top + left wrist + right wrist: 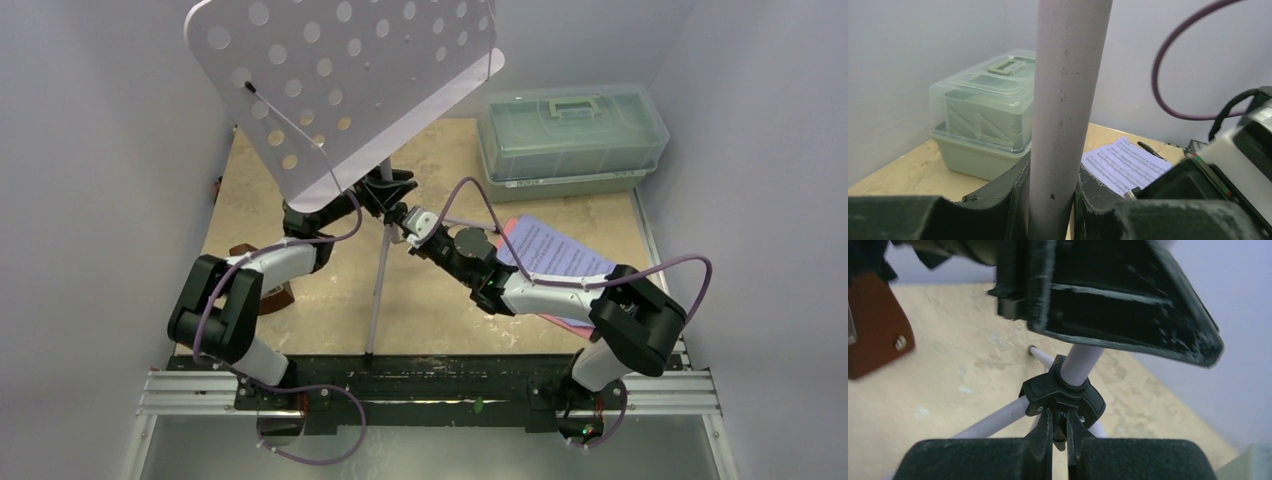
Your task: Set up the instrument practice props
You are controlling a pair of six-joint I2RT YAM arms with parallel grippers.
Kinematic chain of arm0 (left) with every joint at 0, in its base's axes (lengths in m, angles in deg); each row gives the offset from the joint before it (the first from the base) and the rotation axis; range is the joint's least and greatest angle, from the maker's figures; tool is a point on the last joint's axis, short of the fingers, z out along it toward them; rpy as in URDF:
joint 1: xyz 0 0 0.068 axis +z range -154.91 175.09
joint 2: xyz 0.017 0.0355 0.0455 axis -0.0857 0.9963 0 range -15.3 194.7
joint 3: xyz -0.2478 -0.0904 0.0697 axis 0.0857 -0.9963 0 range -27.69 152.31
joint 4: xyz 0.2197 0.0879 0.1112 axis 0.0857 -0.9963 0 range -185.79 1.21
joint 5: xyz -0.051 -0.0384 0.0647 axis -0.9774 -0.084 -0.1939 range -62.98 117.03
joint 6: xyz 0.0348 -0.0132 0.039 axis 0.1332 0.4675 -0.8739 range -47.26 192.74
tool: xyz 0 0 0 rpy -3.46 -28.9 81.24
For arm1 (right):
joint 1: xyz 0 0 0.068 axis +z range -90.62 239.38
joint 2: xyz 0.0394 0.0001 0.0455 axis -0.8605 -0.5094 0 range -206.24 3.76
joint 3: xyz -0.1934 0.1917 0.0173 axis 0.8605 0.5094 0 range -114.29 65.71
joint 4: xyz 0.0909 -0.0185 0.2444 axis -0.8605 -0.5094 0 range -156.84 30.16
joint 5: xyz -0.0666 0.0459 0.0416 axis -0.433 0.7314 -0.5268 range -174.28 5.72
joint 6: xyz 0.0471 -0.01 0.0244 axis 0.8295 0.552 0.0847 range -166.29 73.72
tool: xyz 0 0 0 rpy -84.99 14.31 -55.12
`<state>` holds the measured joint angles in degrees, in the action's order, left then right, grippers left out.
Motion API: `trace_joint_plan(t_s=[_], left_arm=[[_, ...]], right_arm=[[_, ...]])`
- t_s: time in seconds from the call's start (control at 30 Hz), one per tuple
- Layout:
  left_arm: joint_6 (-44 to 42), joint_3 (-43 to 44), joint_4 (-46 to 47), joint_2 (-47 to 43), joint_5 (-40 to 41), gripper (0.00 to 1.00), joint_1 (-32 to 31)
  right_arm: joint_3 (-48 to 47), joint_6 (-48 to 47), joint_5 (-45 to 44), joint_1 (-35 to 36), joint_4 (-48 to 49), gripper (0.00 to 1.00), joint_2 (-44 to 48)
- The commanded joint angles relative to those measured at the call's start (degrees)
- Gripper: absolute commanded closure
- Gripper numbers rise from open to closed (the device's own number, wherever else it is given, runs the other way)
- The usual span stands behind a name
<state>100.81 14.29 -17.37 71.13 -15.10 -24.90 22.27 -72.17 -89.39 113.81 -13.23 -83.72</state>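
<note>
The lavender perforated music stand [340,70] stands tilted at the back left, its pole [1068,90] on thin tripod legs [378,290]. My left gripper [378,188] is shut on the pole, which fills the gap between its fingers [1050,185]. My right gripper [403,222] is shut on a small black knob of the stand's black leg hub [1063,392], seen close up in the right wrist view [1059,430]. The pale-blue music sheet [550,250] lies over the pink sheet [565,322] under my right arm. The brown metronome [250,268] stands behind my left arm [873,325].
A translucent green lidded box [570,130] stands at the back right, also in the left wrist view [983,120]. A black pen lies beyond the blue sheet [1123,165]. Grey walls close in the table on the left, back and right.
</note>
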Motion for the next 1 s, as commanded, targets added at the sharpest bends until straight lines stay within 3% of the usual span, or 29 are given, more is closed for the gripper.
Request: trace_joint_plan(t_s=[0.0,0.1,0.23,0.43,0.6,0.67,0.77,0.87,0.97], left_arm=[[14.18,9.74,20.57,4.63,-9.38,1.00,0.04],[20.43,14.19,28.09,9.06,-13.30,1.00,0.12],[21.20,18.92,27.34,12.91,-17.26,1.00,0.04],[22.41,18.59,30.16,16.14,-19.01,1.00,1.15],[18.46,14.28,29.09,15.51,-21.39,1.00,2.76],[13.19,13.30,23.44,14.09,-21.81,1.00,3.10],[4.62,12.54,14.66,11.92,-21.80,1.00,3.56],[-1.73,12.76,6.60,11.00,-21.63,1.00,3.73],[-2.68,12.36,4.87,10.08,-20.77,1.00,3.55]], right_arm=[[0.34,30.69,3.87,0.41,11.37,1.00,-0.14],[1.17,42.01,1.06,0.32,13.97,1.00,-0.93],[2.06,51.05,-2.42,0.19,16.01,1.00,-1.63],[1.77,50.17,-0.73,0.15,16.35,0.95,-1.34],[1.82,48.51,0.05,0.15,15.95,0.96,-2.34],[2.45,48.05,1.29,0.12,16.69,0.86,-2.75],[2.71,48.21,1.11,0.15,14.69,0.46,-2.07],[2.91,46.44,0.14,0.15,9.92,0.18,0.51],[5.45,44.22,-2.60,0.15,8.15,0.01,3.48]])
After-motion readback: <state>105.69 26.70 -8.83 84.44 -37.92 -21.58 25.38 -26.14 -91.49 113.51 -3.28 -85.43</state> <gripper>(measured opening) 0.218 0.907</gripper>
